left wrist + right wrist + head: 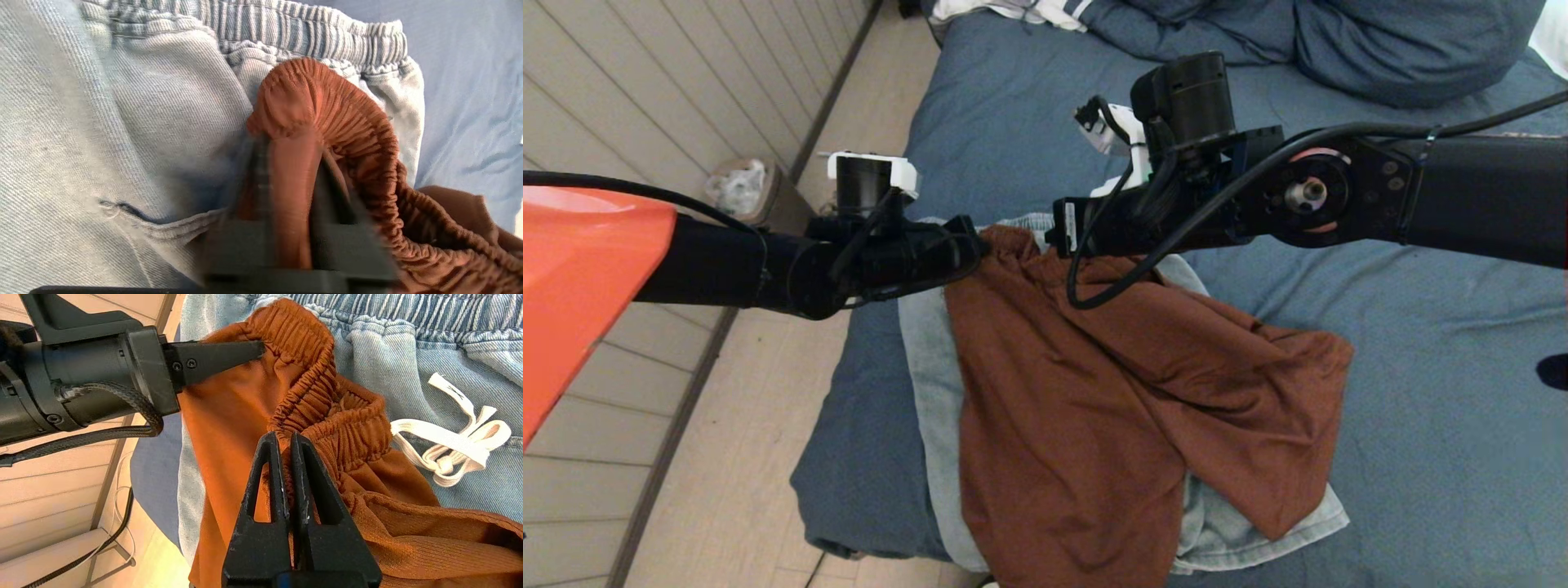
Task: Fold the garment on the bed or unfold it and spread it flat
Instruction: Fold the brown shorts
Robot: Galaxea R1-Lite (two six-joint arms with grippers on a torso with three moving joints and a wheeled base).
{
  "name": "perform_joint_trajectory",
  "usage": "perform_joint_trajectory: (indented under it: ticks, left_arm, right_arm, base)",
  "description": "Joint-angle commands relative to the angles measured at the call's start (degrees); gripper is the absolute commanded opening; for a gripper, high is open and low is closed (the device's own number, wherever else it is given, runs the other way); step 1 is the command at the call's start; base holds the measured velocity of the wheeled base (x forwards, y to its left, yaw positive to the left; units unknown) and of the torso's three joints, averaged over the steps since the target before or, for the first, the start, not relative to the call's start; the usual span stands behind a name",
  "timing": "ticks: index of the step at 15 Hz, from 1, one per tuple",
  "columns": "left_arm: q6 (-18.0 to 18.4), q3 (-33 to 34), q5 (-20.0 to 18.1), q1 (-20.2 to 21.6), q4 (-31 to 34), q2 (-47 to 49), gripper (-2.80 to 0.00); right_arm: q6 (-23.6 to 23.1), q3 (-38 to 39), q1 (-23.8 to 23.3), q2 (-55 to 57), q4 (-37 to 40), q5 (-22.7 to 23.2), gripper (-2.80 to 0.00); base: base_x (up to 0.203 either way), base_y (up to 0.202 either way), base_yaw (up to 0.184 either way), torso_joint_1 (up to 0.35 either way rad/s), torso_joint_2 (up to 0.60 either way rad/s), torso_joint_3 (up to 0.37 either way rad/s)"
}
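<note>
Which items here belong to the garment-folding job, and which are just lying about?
Job: rust shorts, bed, left gripper and right gripper, both at the waistband.
Lying about: denim shorts underneath, pillow, floor bin.

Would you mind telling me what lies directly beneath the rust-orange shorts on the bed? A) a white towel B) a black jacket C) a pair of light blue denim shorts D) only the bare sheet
C: light blue denim shorts with a striped elastic waistband and white drawstring stick out from under the rust-orange shorts on the bed.
</note>
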Motion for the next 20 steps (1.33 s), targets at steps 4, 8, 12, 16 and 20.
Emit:
perform_joint_trajectory:
  ticks: [4, 8, 12, 16, 20]
  left_arm:
    - [-0.05, 2.86, 0.45, 0.10, -0.25, -0.67, 0.00]
    - [-0.35, 7.16, 2.93, 3.61, -0.42, -6.93, 0.00]
    - [-0.93, 21.61, 1.81, 10.27, -3.56, -18.03, 0.00]
    - [-1.07, 31.18, 0.01, 11.95, -15.67, -21.66, 0.00]
    - [-1.15, 32.24, -0.01, 11.77, -15.81, -21.81, 0.00]
  right_arm:
    - [0.05, -0.06, -0.07, 0.21, -0.16, -0.07, -2.80]
    - [0.14, -0.35, -0.07, 0.13, -2.18, -0.25, -2.80]
    - [0.21, -0.35, 1.83, 1.16, -7.69, -5.45, -2.80]
    - [-0.05, -0.37, 8.11, 1.02, -9.15, -8.31, -2.80]
    - [-1.16, -0.40, 11.97, 2.48, -9.25, -8.42, -2.80]
  base:
    - [0.000, 0.000, 0.000, 0.000, 0.00, 0.000]
    - [0.000, 0.000, 0.000, 0.000, 0.00, 0.000]
    - [0.000, 0.000, 0.000, 0.000, 0.00, 0.000]
    - [0.000, 0.000, 0.000, 0.000, 0.00, 0.000]
    - [0.000, 0.000, 0.000, 0.000, 0.00, 0.000]
